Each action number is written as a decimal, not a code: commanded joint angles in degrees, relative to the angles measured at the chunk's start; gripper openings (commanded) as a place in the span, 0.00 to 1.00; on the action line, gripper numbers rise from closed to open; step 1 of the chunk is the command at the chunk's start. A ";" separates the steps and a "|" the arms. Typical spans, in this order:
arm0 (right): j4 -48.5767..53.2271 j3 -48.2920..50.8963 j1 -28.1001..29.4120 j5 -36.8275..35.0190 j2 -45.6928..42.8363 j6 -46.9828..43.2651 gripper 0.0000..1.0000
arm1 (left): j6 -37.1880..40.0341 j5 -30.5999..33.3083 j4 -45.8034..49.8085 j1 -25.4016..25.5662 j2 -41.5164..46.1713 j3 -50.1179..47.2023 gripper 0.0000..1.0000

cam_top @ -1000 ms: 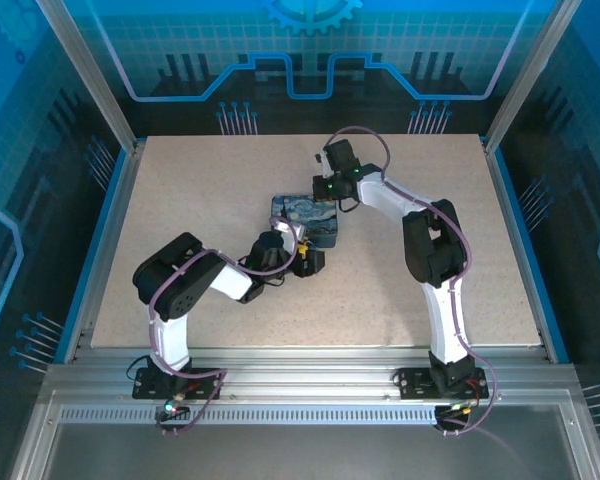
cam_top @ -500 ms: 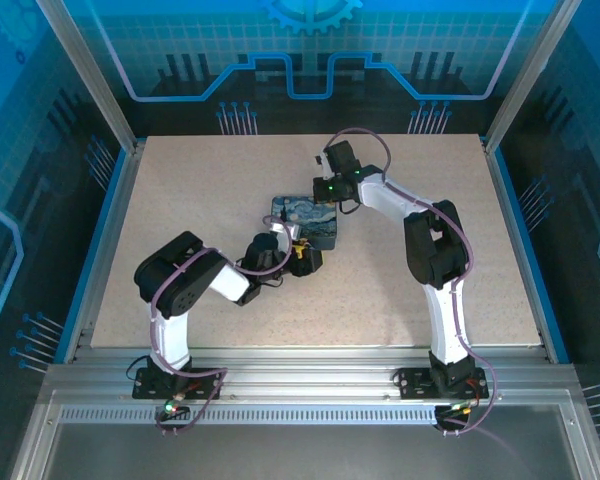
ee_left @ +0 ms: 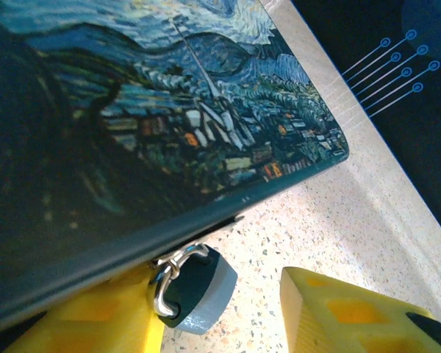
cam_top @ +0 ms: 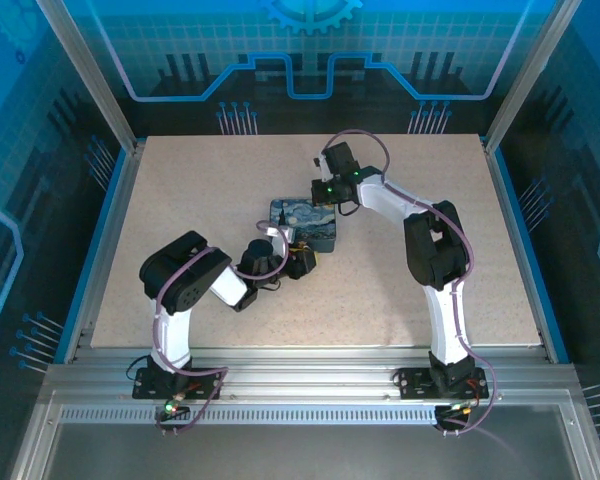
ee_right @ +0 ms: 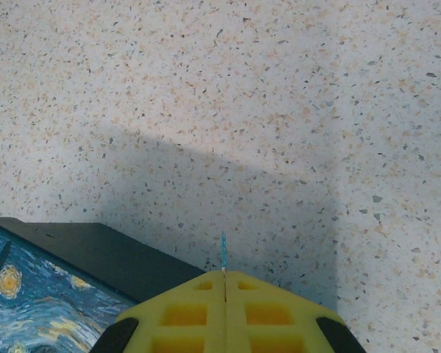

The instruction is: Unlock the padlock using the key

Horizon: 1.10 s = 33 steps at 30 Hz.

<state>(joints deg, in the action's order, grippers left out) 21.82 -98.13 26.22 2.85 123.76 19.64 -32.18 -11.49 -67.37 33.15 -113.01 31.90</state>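
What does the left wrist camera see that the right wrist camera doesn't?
Left wrist adds: a grey padlock with its metal shackle, tucked under the starry painted board's edge between the left tool's open yellow fingers, and a dark wall. Right wrist adds: the right tool, shut, and a big shadow. Shared: that board and the speckled table.

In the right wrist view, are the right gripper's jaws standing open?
No, the right gripper has its yellow fingers pressed together along a thin seam.
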 commanded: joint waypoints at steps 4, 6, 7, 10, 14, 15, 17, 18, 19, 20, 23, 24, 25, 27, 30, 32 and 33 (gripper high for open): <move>6.48 2.33 2.45 3.43 -0.37 0.71 0.00 | -1.61 -0.69 -6.88 -0.76 -1.20 -1.04 0.44; 6.30 2.37 2.45 3.43 -0.34 0.80 0.00 | -2.25 -0.85 -7.97 -0.72 -1.42 -1.35 0.45; 6.26 2.36 2.38 3.45 -0.28 0.90 0.00 | -2.45 -0.96 -8.56 -0.71 -1.55 -1.53 0.45; 6.30 2.34 2.40 3.40 -0.28 1.08 0.00 | -2.96 -1.30 -10.43 -0.72 -2.03 -2.14 0.58; 6.17 2.34 2.52 3.32 -0.41 1.06 0.00 | -3.25 -1.62 -10.66 -0.77 -2.40 -2.37 0.66; 6.21 2.33 2.53 3.37 -0.29 1.08 0.00 | -3.52 -1.65 -10.89 -0.71 -2.71 -2.45 0.64; 6.21 2.37 2.44 3.37 -0.37 1.10 0.00 | -3.93 -1.92 -11.45 -0.83 -3.13 -2.36 0.56; 6.19 2.44 2.52 3.23 -0.45 1.05 0.00 | -4.20 -1.99 -11.46 -0.85 -3.34 -2.36 0.51; 6.19 2.42 2.51 3.22 -0.45 1.06 0.00 | -4.54 -1.85 -11.61 -0.85 -3.55 -2.37 0.49; 6.21 2.45 2.52 3.21 -0.45 1.06 0.00 | -4.79 -1.75 -11.99 -0.89 -3.74 -2.52 0.49; 6.09 2.67 2.52 3.21 -0.59 1.22 0.00 | -5.19 -2.07 -12.77 -1.07 -3.96 -3.10 0.47; 6.04 2.68 2.52 3.21 -0.54 1.28 0.00 | -5.21 -2.43 -12.76 -1.07 -3.84 -3.22 0.45; 6.04 2.61 2.51 3.26 -0.54 1.22 0.00 | -5.22 -2.74 -12.75 -1.07 -3.65 -3.46 0.44; 5.99 2.60 2.52 3.21 -0.54 1.22 0.00 | -5.19 -2.73 -12.77 -1.22 -3.32 -3.98 0.43; 5.87 2.78 2.52 3.21 -0.63 1.35 0.00 | -5.35 -2.45 -12.73 -1.66 -2.97 -4.77 0.37; 5.71 3.02 2.51 3.20 -0.72 1.39 0.00 | -5.52 -2.41 -12.72 -1.85 -3.09 -5.07 0.34; 5.61 3.18 2.52 3.21 -0.85 1.45 0.00 | -5.52 -2.40 -12.69 -1.99 -3.17 -5.18 0.32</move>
<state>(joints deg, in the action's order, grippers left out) 22.17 -97.32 27.09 3.90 123.24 20.12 -37.60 -13.39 -77.52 31.83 -116.16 27.62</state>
